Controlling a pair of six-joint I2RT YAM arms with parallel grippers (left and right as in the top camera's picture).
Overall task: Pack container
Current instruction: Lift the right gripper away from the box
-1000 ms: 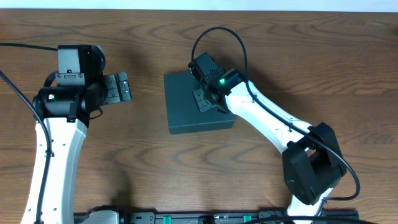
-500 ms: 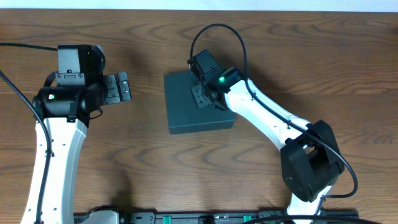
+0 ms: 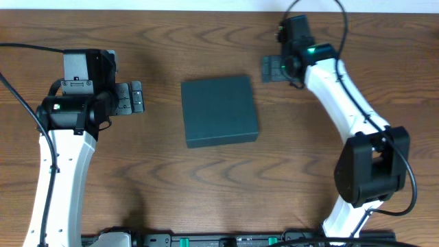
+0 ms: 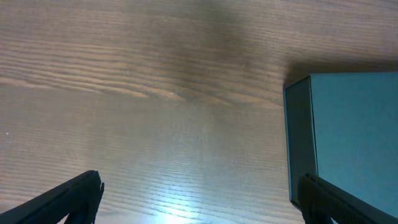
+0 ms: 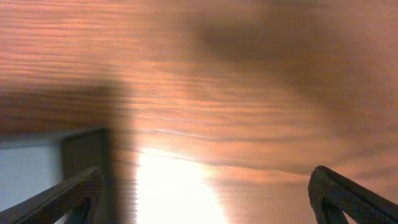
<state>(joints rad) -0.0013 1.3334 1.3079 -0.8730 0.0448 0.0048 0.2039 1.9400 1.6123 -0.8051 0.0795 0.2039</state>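
Note:
The container [image 3: 219, 110] is a dark teal square box lying shut in the middle of the table. My left gripper [image 3: 132, 97] hovers to its left, open and empty. In the left wrist view the container [image 4: 348, 137] fills the right side, with its near wall close to the right fingertip [image 4: 333, 202], and the left gripper [image 4: 202, 208] holds only bare wood between its jaws. My right gripper [image 3: 270, 68] is beyond the box's far right corner, open and empty. The blurred right wrist view has a container [image 5: 43, 165] corner at the left, and the right gripper [image 5: 208, 202] stands wide.
The wooden table [image 3: 158, 171] runs all round the box. A black rail [image 3: 226, 240] lies along the near edge. The right arm's white links [image 3: 350, 110] slant down the right side, and the left arm [image 3: 58, 158] stands at the left.
The right gripper was shut and resting on the container's lid; it has lifted away up and to the right and opened. The left arm and the container have not moved.

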